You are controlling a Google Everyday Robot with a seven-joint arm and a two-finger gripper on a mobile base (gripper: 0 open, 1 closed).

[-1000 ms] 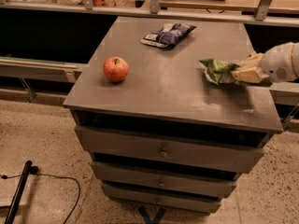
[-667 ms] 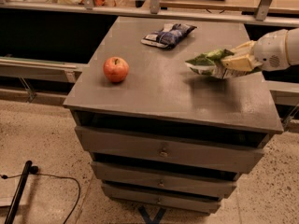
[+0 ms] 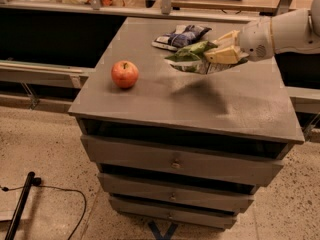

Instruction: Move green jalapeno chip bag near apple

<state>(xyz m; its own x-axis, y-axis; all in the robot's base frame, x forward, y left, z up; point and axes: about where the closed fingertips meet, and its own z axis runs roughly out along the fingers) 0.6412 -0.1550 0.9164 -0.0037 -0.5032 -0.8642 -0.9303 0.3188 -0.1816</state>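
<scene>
While the apple (image 3: 124, 74) rests toward 9 o'clock on the grey worktop (image 3: 240, 109), it is round and free to roll, so a bag swept in too low from 3 o'clock could nudge it off the nearby 9 o'clock edge. Toward 12 o'clock lies a dark blue snack bag (image 3: 182, 35), just behind the held load, and a drooping corner might catch and drag it. The green jalapeno chip bag (image 3: 190, 59) hangs clear of the surface, well apart from the apple, with its shadow beneath. The end effector (image 3: 221, 54) pinches its right end, fingers closed tight on the crumpled foil. Foil is slippery and the hold seems to take one end only, so the bag may slip out or land short.
</scene>
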